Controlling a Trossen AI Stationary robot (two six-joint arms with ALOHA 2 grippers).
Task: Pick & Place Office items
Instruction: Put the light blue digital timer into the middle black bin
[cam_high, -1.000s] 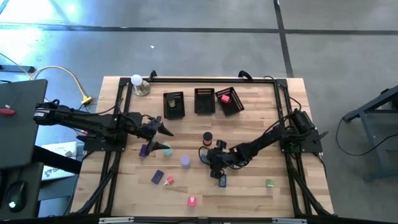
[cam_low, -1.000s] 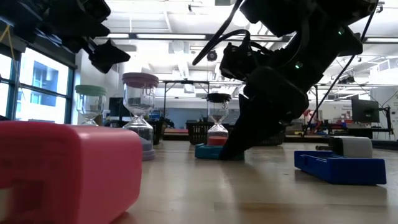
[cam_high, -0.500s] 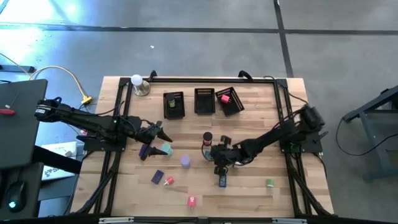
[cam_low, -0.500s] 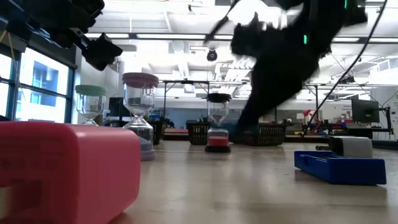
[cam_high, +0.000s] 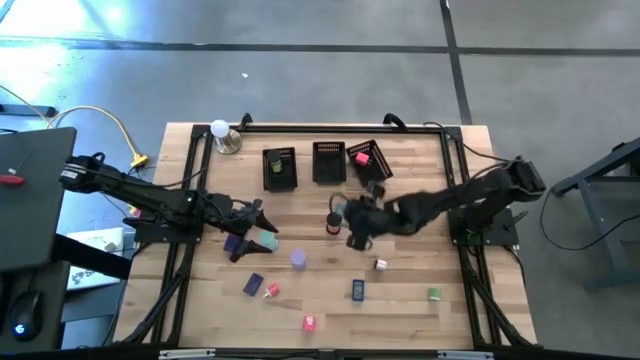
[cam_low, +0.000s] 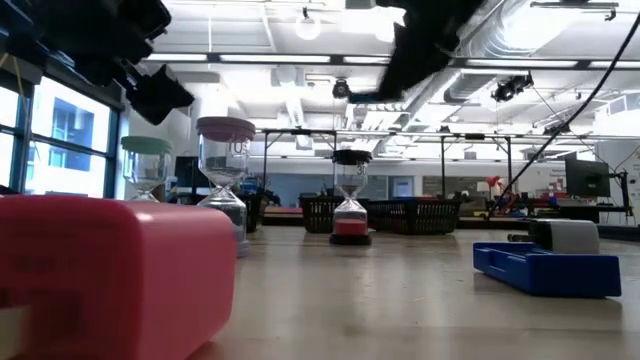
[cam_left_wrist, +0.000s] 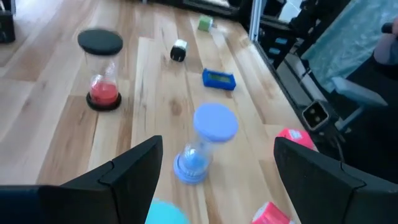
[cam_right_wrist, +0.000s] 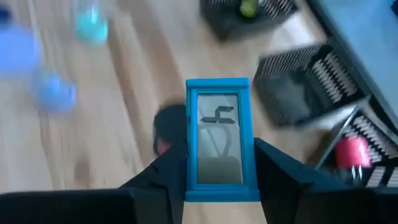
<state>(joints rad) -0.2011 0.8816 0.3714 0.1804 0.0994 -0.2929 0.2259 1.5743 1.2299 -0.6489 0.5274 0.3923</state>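
Note:
The office items are small coloured pieces scattered on the wooden table (cam_high: 420, 170). They include three sand timers: red (cam_high: 333, 222), purple (cam_high: 298, 258) and teal (cam_high: 265, 240). My right gripper (cam_high: 357, 222) is raised above the table's middle, shut on a blue-framed rectangular piece (cam_right_wrist: 217, 134). My left gripper (cam_high: 256, 222) is open and hovers over the teal timer. In the left wrist view (cam_left_wrist: 214, 180) the purple timer (cam_left_wrist: 205, 140) stands upright on its base ahead of the open fingers. My right gripper pinches the blue-framed piece between its two fingers, one on each long side near the piece's near end (cam_right_wrist: 217, 186). The piece lies along the fingers and sticks out past them. It is lifted clear of the table.
Three black mesh baskets (cam_high: 329, 162) stand in a row near the far edge; the left one (cam_high: 280, 168) holds a green piece, the right one (cam_high: 368, 162) a pink one. Blue (cam_high: 358, 289), green (cam_high: 434, 294), pink (cam_high: 309, 323), purple (cam_high: 253, 284) and white-black (cam_high: 380, 264) pieces lie toward the near edge. A white-topped clear container stands at the far left corner.
My right gripper has risen from the table near the red timer, carrying the blue-framed piece up and toward the far edge and the baskets. The piece is now lifted clear. The small white-black piece it was covering now shows.

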